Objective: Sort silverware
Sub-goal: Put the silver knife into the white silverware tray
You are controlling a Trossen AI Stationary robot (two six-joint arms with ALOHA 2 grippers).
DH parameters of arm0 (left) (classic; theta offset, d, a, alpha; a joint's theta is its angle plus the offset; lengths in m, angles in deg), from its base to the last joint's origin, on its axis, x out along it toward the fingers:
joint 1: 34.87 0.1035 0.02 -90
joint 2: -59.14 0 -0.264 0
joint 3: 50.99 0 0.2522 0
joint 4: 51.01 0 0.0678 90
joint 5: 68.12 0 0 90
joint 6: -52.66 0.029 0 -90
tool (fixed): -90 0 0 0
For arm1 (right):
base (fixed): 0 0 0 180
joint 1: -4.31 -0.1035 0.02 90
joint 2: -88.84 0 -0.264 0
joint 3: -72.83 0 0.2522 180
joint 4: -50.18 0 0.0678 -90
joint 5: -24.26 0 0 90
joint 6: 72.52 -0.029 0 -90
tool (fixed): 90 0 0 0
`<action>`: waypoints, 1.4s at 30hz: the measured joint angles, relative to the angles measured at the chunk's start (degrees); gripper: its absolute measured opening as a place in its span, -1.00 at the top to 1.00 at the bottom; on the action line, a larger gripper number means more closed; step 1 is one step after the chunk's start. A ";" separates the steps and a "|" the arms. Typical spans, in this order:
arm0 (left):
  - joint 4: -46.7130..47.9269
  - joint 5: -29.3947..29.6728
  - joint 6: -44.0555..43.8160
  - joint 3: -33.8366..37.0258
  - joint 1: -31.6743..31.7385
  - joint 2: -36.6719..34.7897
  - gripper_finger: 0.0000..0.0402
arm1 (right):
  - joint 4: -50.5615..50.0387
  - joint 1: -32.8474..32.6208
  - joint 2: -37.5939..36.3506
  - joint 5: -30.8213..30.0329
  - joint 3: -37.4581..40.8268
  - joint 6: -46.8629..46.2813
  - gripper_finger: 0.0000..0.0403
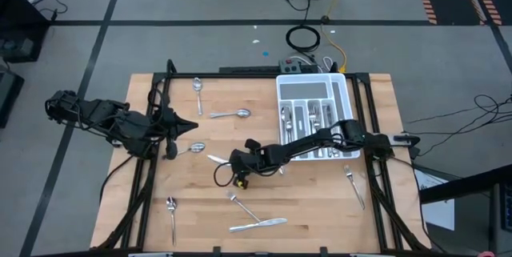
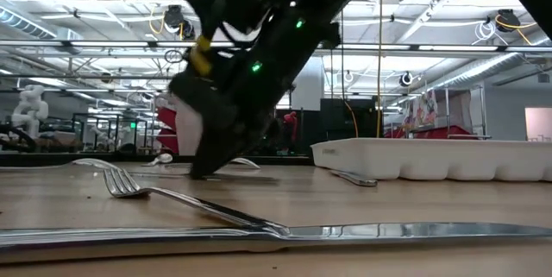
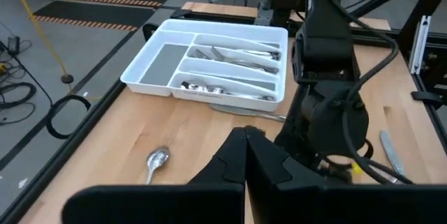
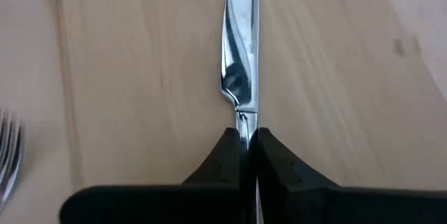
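High view first: the white tray (image 1: 346, 89) sits at the far right of the wooden table (image 1: 264, 201), and everything else is best placed from it. The right arm reaches well out from the tray toward the table's middle, where the right gripper (image 4: 246, 144) has its fingers pinched tight on a knife (image 4: 241, 49), the blade running straight ahead of the tips while it lies flat on the wood. To do this step well, I'd judge it should lift straight up before swinging toward the tray, keeping the thin handle from twisting in so narrow a pinch. The left gripper (image 1: 190, 126) waits far from the tray at the table's left side, jaws closed on nothing. In the left wrist view the tray's long slots already hold forks (image 3: 237, 54) and other pieces, while one wide slot looks bare. Loose silverware is scattered away from the tray: a spoon (image 1: 232, 115), a fork (image 1: 354, 185) just below the tray, another knife (image 1: 260, 225) near the front edge.
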 joint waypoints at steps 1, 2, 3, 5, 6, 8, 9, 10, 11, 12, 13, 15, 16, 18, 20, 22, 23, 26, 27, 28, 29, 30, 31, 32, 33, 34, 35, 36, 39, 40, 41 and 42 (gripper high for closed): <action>-0.05 0.01 0.06 0.00 0.00 -0.01 1.00 | -1.00 0.13 -0.89 0.23 0.09 -0.01 0.99; 0.00 0.01 0.13 0.00 0.00 0.00 1.00 | -2.29 0.25 -2.00 -0.16 0.29 0.00 0.99; -0.06 0.03 0.30 0.00 0.00 0.01 1.00 | -2.53 0.28 -3.06 -0.77 0.30 0.03 0.99; -0.03 0.01 1.08 0.00 0.00 0.01 1.00 | -2.69 0.64 -5.29 -1.40 0.08 0.03 0.99; -0.09 0.01 1.08 0.00 0.00 -0.01 1.00 | -3.23 0.95 -6.49 -1.67 -0.01 -0.04 0.98; -0.09 0.02 1.24 0.00 0.00 0.01 1.00 | -3.65 1.25 -8.29 -3.12 -0.15 -0.72 0.98; -0.09 0.01 1.42 0.00 0.00 0.01 1.00 | -4.83 1.48 -8.90 -3.98 -0.13 -1.64 0.98; -0.06 0.03 1.54 0.00 0.00 0.00 1.00 | -6.17 1.59 -9.57 -4.71 -0.09 -2.89 0.98; -0.11 0.03 1.56 0.00 0.01 -0.01 1.00 | -7.32 1.81 -10.16 -5.03 -0.04 -3.58 0.99; -0.08 0.03 1.57 0.00 0.00 0.01 1.00 | -8.07 2.03 -10.71 -5.42 -0.04 -3.72 0.99; -0.06 0.03 1.58 0.00 0.00 0.01 1.00 | -8.74 2.21 -11.45 -5.64 -0.04 -3.51 0.99; -0.07 0.03 1.58 0.00 0.00 -0.01 1.00 | -9.80 2.71 -12.08 -3.96 -0.18 -1.85 0.99; -0.09 0.03 1.58 0.00 0.00 -0.01 1.00 | -9.90 2.99 -12.08 -1.77 -0.30 -0.91 0.99; -0.04 0.03 1.58 0.00 0.00 0.01 1.00 | -11.29 3.16 -10.90 3.57 -0.30 0.91 0.97; -0.04 0.05 1.66 0.00 0.01 0.01 1.00 | -11.62 3.00 -8.97 8.04 -0.24 2.95 0.88; -0.03 0.10 2.39 0.00 0.00 -0.01 1.00 | -11.89 2.47 -7.09 11.37 -0.15 5.44 0.74; 0.01 0.12 2.61 0.00 0.00 -0.01 1.00 | -11.77 2.29 -6.23 12.53 -0.13 6.27 0.65; 0.68 0.15 2.64 0.00 0.00 -0.01 1.00 | -11.29 1.93 -5.09 12.58 -0.13 6.67 0.38; 1.23 0.23 2.63 0.00 0.00 -0.01 1.00 | -10.90 2.01 -5.02 11.92 -0.15 6.01 0.29; 1.58 0.30 2.63 0.00 0.02 0.00 1.00 | -10.81 2.19 -5.02 11.61 -0.20 5.63 0.23; 1.83 0.32 2.63 0.00 0.00 0.01 1.00 | -10.91 2.35 -5.02 11.52 -0.30 5.47 0.17; 1.94 0.32 2.63 0.00 0.00 0.01 1.00 | -11.07 2.56 -5.01 11.50 -0.72 5.54 0.12; 2.00 0.34 2.64 0.00 0.02 0.01 1.00 | -11.09 2.65 -5.00 11.51 -1.26 5.86 0.09; 2.14 0.34 2.66 0.00 0.01 0.01 1.00 | -10.85 2.73 -5.00 11.51 -1.77 6.65 0.08; 2.20 0.34 2.68 0.00 0.00 0.01 1.00 | -10.80 2.83 -5.00 11.50 -2.36 7.67 0.07; 2.19 0.34 2.67 0.00 0.00 -0.01 1.00 | -10.81 2.83 -4.93 11.47 -2.81 8.82 0.07; 2.25 0.34 2.68 0.00 0.00 0.01 1.00 | -10.89 2.85 -4.57 11.44 -3.42 9.73 0.07; 2.25 0.34 2.67 0.00 0.00 0.01 1.00 | -11.08 2.83 -4.28 11.50 -3.92 10.53 0.08; 2.27 0.34 2.66 0.00 0.01 0.01 1.00 | -12.00 2.81 -2.76 13.74 -4.38 12.06 0.11; 2.28 0.33 2.66 0.00 0.00 0.01 1.00 | -12.27 2.79 -2.20 14.34 -4.39 12.25 0.11; 2.32 0.34 2.66 0.00 0.00 0.00 1.00 | -12.96 2.76 -1.65 14.59 -4.39 12.32 0.11; 2.34 0.34 2.66 0.00 0.00 -0.01 1.00 | -13.64 2.76 -1.07 14.78 -4.39 12.40 0.10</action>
